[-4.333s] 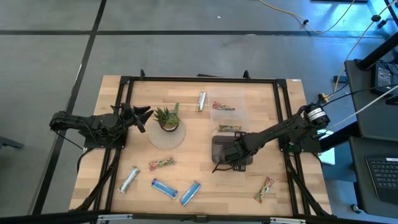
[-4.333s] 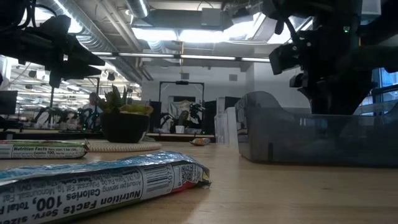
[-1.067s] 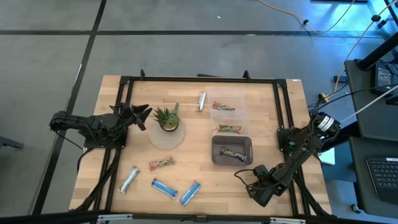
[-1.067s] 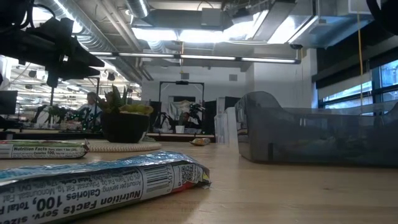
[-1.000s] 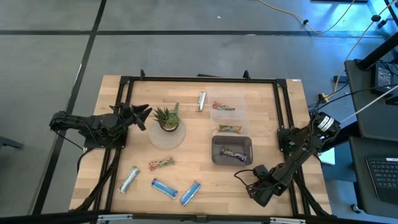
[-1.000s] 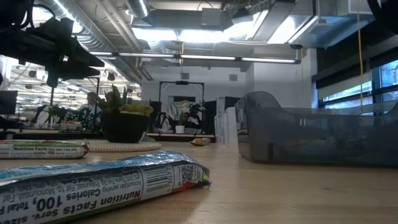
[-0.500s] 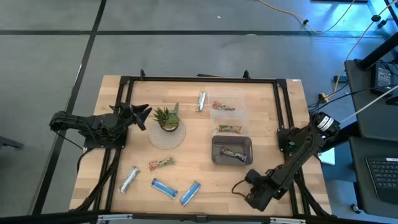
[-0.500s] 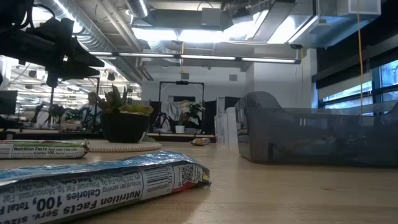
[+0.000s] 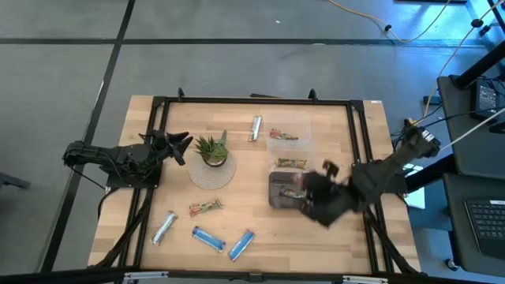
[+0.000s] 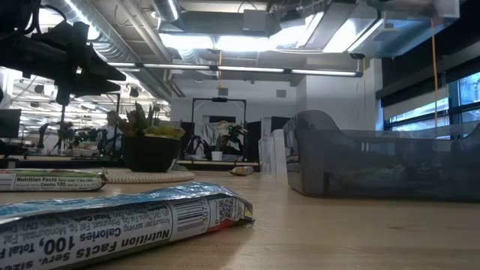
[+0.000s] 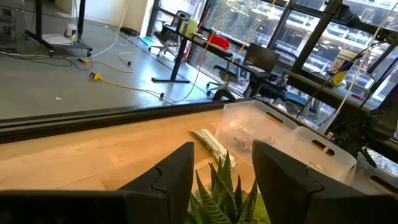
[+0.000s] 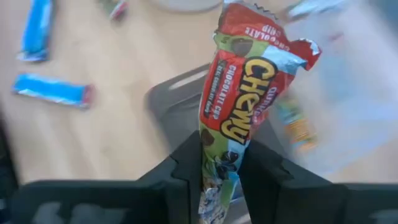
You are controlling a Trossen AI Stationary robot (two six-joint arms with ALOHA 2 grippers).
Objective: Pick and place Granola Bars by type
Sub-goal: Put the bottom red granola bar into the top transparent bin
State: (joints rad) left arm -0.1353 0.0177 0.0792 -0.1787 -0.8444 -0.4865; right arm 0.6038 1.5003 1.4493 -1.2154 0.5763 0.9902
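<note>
Now, grey bin (image 9: 274,199): one bar inside.
Clear bins (image 9: 290,140): a bar each.
Right gripper (image 12: 221,163): clamped on red-green Chewy bar (image 12: 239,106), above the grey bin's 3 o'clock edge.
Left gripper (image 11: 222,163): fingers parted, empty.

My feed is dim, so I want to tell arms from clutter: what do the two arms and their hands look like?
Both arms are dark, jointed and slim. The left hand ends in two pointed black fingers; in its wrist view they are broad matte slabs. The right hand has matching black fingers. A black cable runs off past the right arm's base.
</note>
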